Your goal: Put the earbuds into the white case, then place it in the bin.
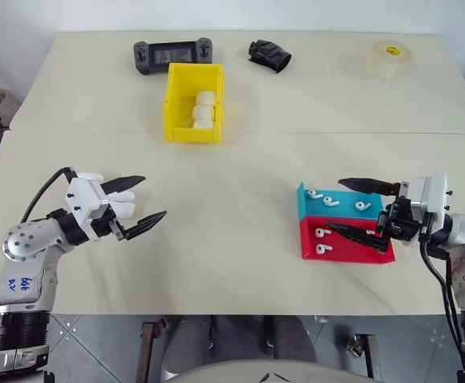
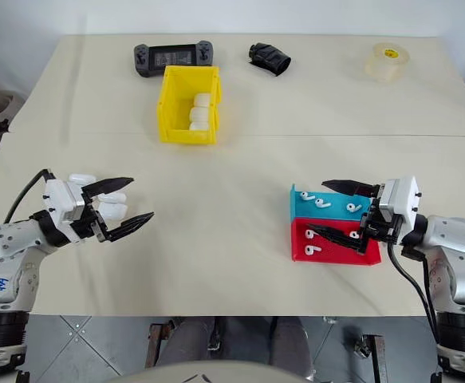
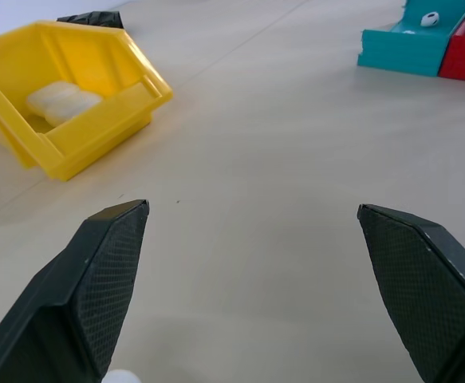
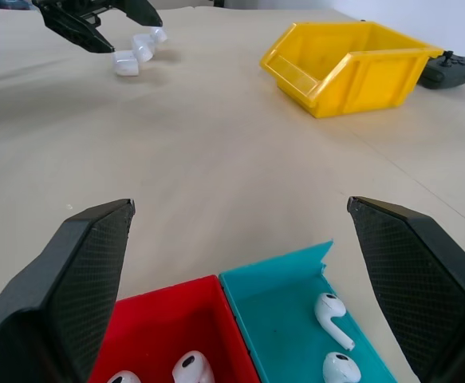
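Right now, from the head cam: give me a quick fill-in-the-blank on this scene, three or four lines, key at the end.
1. The white cases already put away lie inside the ____ bin.
2. The earbuds lie in two low trays: a teal tray and a ____ one.
3. The right gripper hangs over the trays with its jaws ____.
4. The left gripper is open, with loose white cases on the ____ beneath it.

Missing words: yellow; red; open; table

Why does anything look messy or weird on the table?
Nothing looks spilled or broken. The tiny glossy white earbuds lie loose in the low teal tray and low red tray, and small white cases sit inside the bright yellow plastic bin, which stands upright.
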Motion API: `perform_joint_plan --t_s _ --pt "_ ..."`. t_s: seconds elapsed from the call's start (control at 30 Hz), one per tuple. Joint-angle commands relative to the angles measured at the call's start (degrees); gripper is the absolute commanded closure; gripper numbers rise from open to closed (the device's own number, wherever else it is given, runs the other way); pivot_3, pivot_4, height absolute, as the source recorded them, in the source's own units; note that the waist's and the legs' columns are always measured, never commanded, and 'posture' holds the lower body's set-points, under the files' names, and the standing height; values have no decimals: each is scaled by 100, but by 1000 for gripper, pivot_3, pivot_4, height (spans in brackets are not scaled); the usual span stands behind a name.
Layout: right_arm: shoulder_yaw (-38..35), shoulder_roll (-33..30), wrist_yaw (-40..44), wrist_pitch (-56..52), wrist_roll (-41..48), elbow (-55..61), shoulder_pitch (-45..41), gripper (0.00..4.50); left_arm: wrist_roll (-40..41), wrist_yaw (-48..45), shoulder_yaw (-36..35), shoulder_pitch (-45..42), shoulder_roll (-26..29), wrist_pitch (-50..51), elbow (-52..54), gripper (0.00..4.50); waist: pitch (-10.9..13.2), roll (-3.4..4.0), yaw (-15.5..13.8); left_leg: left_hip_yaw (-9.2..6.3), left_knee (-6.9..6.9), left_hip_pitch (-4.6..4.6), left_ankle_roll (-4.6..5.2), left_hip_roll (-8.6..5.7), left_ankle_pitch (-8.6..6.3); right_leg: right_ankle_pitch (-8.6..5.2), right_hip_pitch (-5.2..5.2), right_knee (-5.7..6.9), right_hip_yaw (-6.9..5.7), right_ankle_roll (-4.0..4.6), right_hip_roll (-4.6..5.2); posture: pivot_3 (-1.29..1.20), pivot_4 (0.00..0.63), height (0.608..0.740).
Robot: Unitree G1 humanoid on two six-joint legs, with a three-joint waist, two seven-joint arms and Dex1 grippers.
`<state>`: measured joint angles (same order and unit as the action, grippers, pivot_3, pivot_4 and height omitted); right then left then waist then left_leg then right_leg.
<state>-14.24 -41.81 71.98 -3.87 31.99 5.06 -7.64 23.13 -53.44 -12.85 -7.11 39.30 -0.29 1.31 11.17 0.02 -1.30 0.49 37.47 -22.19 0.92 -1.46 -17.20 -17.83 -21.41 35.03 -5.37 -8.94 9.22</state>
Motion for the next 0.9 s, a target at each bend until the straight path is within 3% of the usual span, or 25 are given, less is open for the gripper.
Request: perform_joint_plan --t_s 0.03,0.23,0.37,0.6,0.73,0.9 --pt "62 105 43 128 43 -11 -81 0 -152 313 -180 225 0 -2 309 41 0 0 1 0 1 0 0 0 0 0 0 1 0 0 0 0 150 740" --pt "392 321 113 86 92 -31 -434 0 270 1010 -963 897 -286 355 962 41 0 0 69 -16 -1 2 -4 13 -2 1 -3 1 3 1 -5 0 150 740" --pt "865 682 186 -36 185 104 -793 0 341 1956 -1766 2121 -725 1053 1775 41 -1 -2 139 -36 -2 6 -4 15 -8 1 -3 -3 11 2 -6 0 150 740" --pt "1262 1255 111 142 174 259 -1218 0 101 3419 -2092 3279 -1270 2603 3088 41 -4 -11 54 -47 34 1 -5 17 -30 1 4 4 14 2 -9 0 150 740" --pt "1282 1251 211 192 135 214 -1203 0 222 3868 -2028 3227 -1241 3541 3650 41 -4 -11 -34 -52 52 -4 -9 26 -52 0 4 6 17 2 -23 0 150 740" --pt "1199 1048 340 267 79 -42 -1212 0 936 4631 -2062 2253 -1180 5437 4276 41 -6 -15 -12 -52 63 -5 -7 27 -57 1 4 10 25 2 -28 0 150 740"
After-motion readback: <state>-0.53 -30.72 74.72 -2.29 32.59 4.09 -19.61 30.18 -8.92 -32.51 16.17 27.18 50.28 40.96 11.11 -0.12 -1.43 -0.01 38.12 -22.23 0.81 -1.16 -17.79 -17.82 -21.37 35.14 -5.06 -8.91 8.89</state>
